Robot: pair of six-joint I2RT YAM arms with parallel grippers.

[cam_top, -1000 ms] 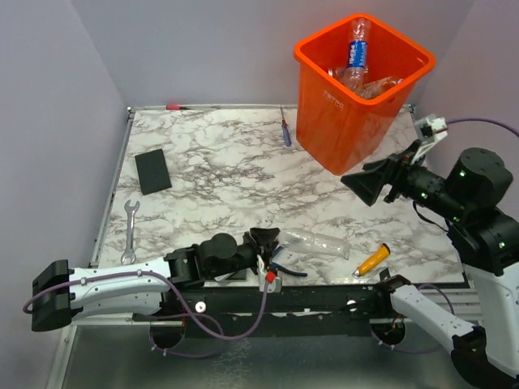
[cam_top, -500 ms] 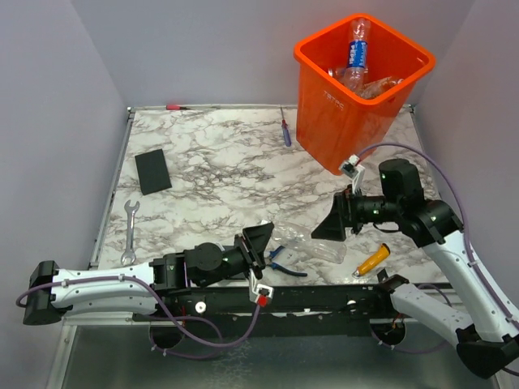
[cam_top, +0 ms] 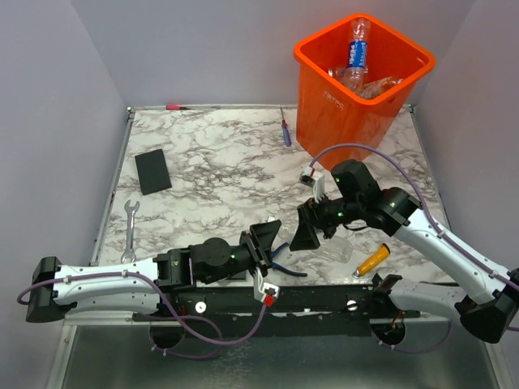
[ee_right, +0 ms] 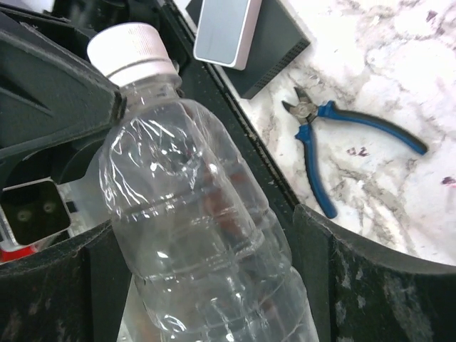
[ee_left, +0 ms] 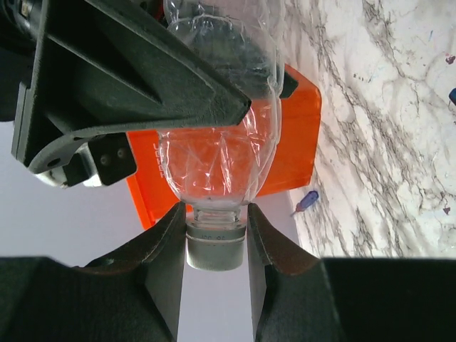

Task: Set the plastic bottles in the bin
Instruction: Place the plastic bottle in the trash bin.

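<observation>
Marble table (cam_top: 211, 162), bottle (ee_left: 214, 171) neck pinched, left-wrist only

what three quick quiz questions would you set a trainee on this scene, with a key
1. True or false: the left gripper is shut on the clear bottle's neck.
2. Which tool lies near that bottle? A hammer, B blue-handled pliers, C saw.
3. Fill in: the orange bin already holds several ___.
Key: 1 true; 2 B; 3 bottles.
</observation>
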